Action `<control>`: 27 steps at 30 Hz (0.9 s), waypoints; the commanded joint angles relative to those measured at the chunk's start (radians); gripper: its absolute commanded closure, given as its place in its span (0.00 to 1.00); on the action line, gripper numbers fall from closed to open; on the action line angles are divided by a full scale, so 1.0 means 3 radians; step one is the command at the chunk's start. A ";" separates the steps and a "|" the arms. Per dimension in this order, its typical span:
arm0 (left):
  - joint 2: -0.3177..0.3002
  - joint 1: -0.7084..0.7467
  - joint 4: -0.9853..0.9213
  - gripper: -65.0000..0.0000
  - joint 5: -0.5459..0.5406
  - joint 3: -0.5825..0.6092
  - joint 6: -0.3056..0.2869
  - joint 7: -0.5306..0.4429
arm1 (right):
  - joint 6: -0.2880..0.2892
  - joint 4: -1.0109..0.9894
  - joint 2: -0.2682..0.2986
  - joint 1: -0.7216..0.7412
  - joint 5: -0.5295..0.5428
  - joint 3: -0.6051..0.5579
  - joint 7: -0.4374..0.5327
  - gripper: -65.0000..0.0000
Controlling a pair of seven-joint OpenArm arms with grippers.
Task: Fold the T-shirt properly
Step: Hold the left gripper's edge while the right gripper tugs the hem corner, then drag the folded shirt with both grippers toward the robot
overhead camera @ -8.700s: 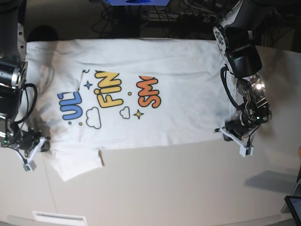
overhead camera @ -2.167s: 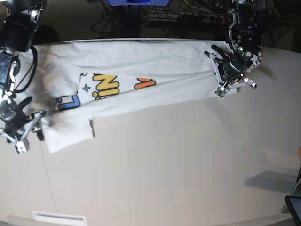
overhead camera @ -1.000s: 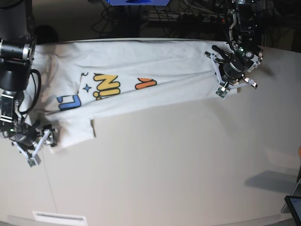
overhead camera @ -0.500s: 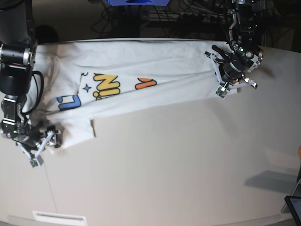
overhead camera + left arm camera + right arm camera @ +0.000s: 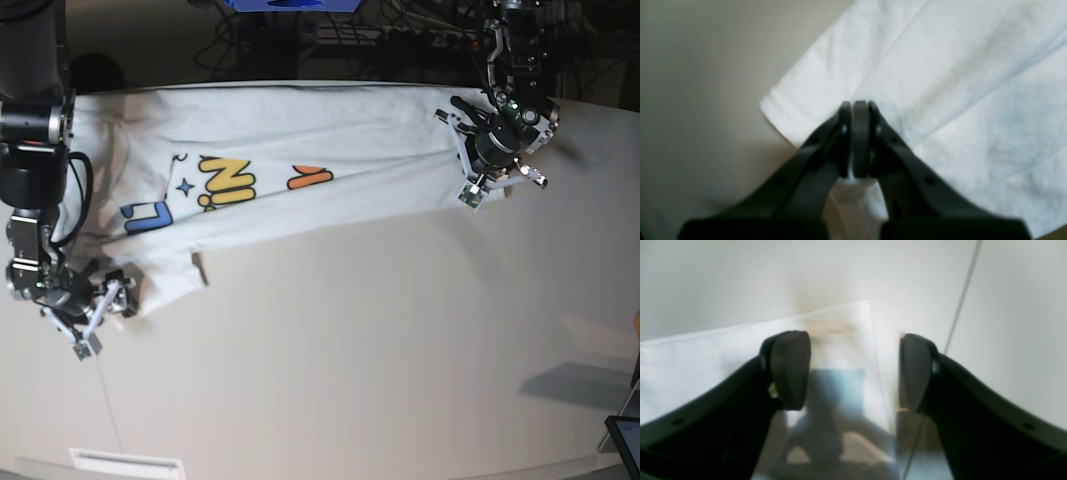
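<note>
Left gripper [image 5: 855,140], left wrist view: jaws pressed together, pinching a thin white fold of the shirt [image 5: 940,83] between the pads. Shirt corner is just left of the jaws, held up off the table [image 5: 690,83]; the rest of the cloth spreads to the right of the jaws, layered with soft creases.

Right wrist view: right gripper [image 5: 855,370] stands with fingers wide apart, nothing between them. A white shirt [image 5: 706,353] corner lies below, under the left finger and reaching into the gap. Right finger is over bare table [image 5: 1007,306], beside a thin seam line [image 5: 960,306]. Whether the fingers touch the cloth cannot be told.

Base view: shirt [image 5: 330,140] lies partly folded along the far side of the table [image 5: 400,350], the print partly showing. Left gripper [image 5: 490,170] sits at the shirt's right end, clamped on the cloth edge. Right gripper [image 5: 100,310] sits at the shirt's lower left corner, jaws spread, by the sleeve.
</note>
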 commanded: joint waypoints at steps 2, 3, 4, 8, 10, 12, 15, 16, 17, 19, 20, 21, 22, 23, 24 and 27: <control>-0.0031 -0.0012 0.0035 1.00 0.0023 -0.0024 0.0003 0.0011 | 0.0009 0.0039 0.0036 0.0076 0.0022 0.0001 0.0006 0.51; -0.0031 -0.0012 0.0035 1.00 0.0023 -0.0024 0.0003 0.0011 | 0.0009 0.0039 0.0020 0.0076 0.0022 -0.0005 0.0006 0.58; -0.0031 -0.0012 0.0035 1.00 0.0023 -0.0024 0.0003 0.0011 | 0.0009 0.0039 0.0000 0.0076 0.0022 -0.0005 0.0006 0.66; -0.0031 -0.0012 0.0035 1.00 0.0023 -0.0024 0.0003 0.0011 | 0.0004 0.0039 -0.0010 0.0076 0.0022 -0.0005 0.0006 0.98; -0.0031 -0.0012 0.0035 1.00 0.0023 -0.0024 0.0003 0.0011 | 0.0004 0.0039 -0.0010 0.0076 0.0022 -0.0005 0.0006 0.99; -0.0031 -0.0012 0.0035 1.00 0.0023 -0.0024 0.0003 0.0011 | 0.0004 0.0039 -0.0010 0.0081 0.0022 0.0001 0.0006 0.99; -0.0031 -0.0012 0.0035 1.00 0.0023 -0.0024 0.0003 0.0011 | 0.0004 0.0059 0.0000 0.0071 0.0022 0.0006 0.0001 1.00; -0.0031 -0.0012 0.0035 1.00 0.0023 -0.0024 0.0003 0.0011 | 0.0009 0.0059 0.0005 0.0066 0.0027 0.0006 0.0001 1.00; -0.0031 -0.0012 0.0035 1.00 0.0023 -0.0024 0.0003 0.0016 | 0.0014 0.0059 0.0010 0.0066 0.0027 0.0006 -0.0009 1.00; -0.0036 -0.0012 0.0035 1.00 0.0023 -0.0024 0.0003 0.0016 | 0.0025 0.0080 0.0010 0.0055 0.0033 0.0031 -0.0086 1.00; -0.0041 -0.0012 0.0035 1.00 0.0023 -0.0024 0.0003 0.0016 | 0.0025 0.0136 0.0010 0.0025 0.0033 0.0082 -0.0112 1.00; -0.0041 -0.0012 0.0035 1.00 0.0023 -0.0024 0.0003 0.0016 | 0.0025 0.0248 0.0010 -0.0047 0.0033 0.0154 -0.0127 1.00; -0.0041 -0.0012 0.0035 1.00 0.0023 -0.0024 0.0003 0.0016 | 0.0030 0.0412 0.0005 -0.0124 0.0033 0.0200 -0.0158 1.00; -0.0041 -0.0012 0.0035 1.00 0.0023 -0.0024 0.0003 0.0016 | 0.0030 0.0581 0.0000 -0.0185 0.0033 0.0236 -0.0193 1.00; -0.0041 -0.0012 0.0035 1.00 0.0023 -0.0024 0.0003 0.0016 | 0.0030 0.0729 0.0000 -0.0231 0.0033 0.0246 -0.0240 1.00; -0.0041 -0.0012 0.0035 1.00 0.0023 -0.0024 0.0003 0.0016 | 0.0030 0.1113 -0.0005 -0.0384 0.0033 0.0251 -0.0424 1.00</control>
